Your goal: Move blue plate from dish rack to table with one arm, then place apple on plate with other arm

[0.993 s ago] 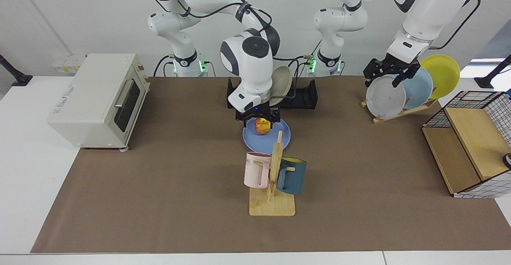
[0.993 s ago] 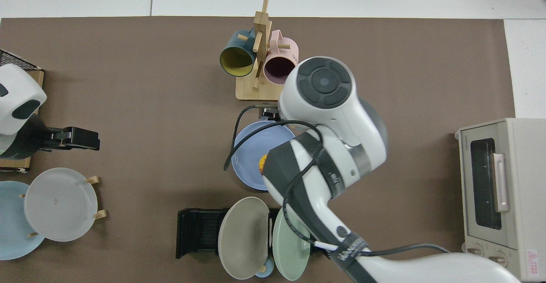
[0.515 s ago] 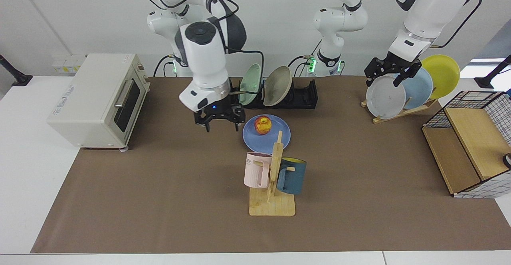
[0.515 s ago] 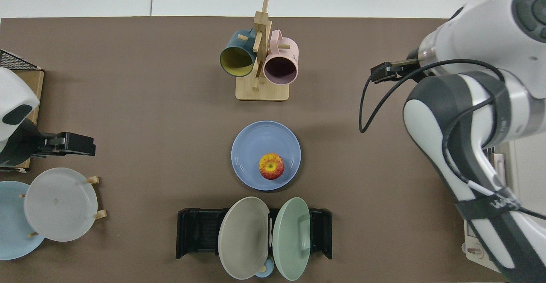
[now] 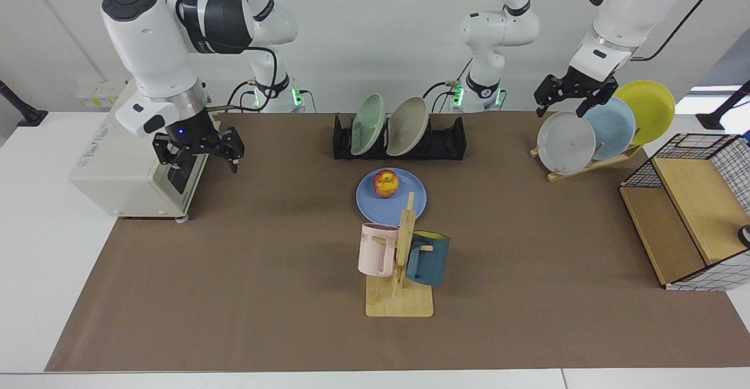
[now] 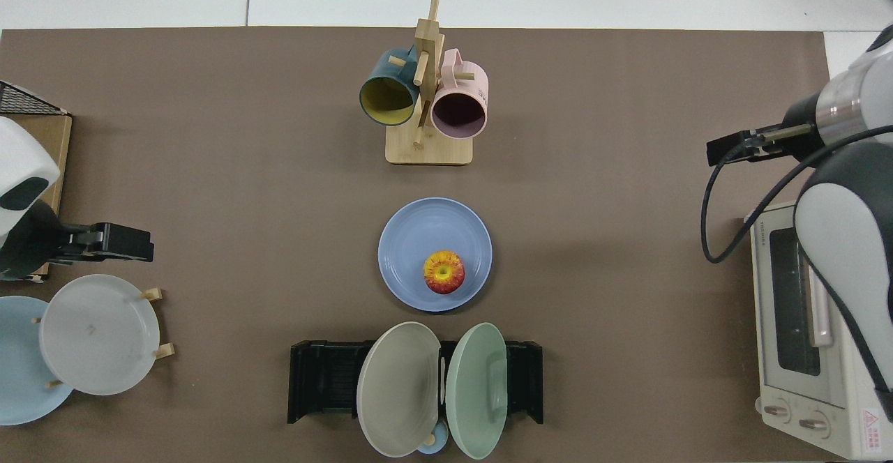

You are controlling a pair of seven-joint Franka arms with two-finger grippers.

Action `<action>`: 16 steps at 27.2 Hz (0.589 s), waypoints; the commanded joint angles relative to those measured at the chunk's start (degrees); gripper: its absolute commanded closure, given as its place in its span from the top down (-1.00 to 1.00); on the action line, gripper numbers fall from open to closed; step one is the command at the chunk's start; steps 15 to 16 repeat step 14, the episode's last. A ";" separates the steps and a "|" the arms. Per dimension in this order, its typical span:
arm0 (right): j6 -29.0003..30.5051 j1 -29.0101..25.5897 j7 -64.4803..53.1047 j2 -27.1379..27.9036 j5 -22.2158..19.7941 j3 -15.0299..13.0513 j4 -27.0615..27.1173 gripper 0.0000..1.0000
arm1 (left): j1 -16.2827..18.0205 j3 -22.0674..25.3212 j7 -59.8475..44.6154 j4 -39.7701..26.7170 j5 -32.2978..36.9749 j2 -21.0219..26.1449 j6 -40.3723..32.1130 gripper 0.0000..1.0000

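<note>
The blue plate (image 5: 405, 204) (image 6: 418, 236) lies flat on the table's brown mat (image 5: 246, 260), just in front of the black dish rack (image 5: 448, 140) (image 6: 321, 379). The yellow-red apple (image 5: 386, 183) (image 6: 444, 272) rests on the plate's rack-side half, with nothing touching it. My right gripper (image 5: 198, 160) hangs open and empty in front of the toaster oven, far from the plate. My left gripper (image 5: 561, 108) is open and empty above the grey plate on the wooden stand. In the top view both grippers are visible.
A green plate (image 5: 368, 116) and a beige plate (image 5: 407, 118) stand in the rack. The toaster oven (image 5: 129, 143), a mug tree (image 5: 403, 248) with pink and dark blue mugs, a wooden stand (image 5: 592, 163) with grey, pale blue and yellow plates, and a wire-framed shelf (image 5: 685, 213) stand around.
My right gripper let go of the apple on the blue plate, rose and swung away to the toaster oven. The left gripper lifted slightly above the grey plate.
</note>
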 commanded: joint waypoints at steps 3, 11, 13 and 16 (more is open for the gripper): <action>0.28 -1.35 4.69 -4.61 0.56 1.09 -6.02 1.00 | 0.31 -0.14 0.75 -0.17 0.78 -0.61 -0.42 1.00; -0.25 -1.35 7.24 -4.34 2.05 1.09 -5.59 1.00 | 1.54 0.03 2.50 0.01 0.78 -0.61 -1.03 1.00; -0.16 -1.35 7.33 -4.34 2.05 1.09 -5.50 1.00 | 1.90 -0.06 4.52 0.01 0.78 -0.61 -1.03 1.00; -0.25 -1.26 7.42 -4.43 1.97 1.09 -5.58 1.00 | 1.81 -0.14 5.05 0.01 0.78 -0.61 -0.95 1.00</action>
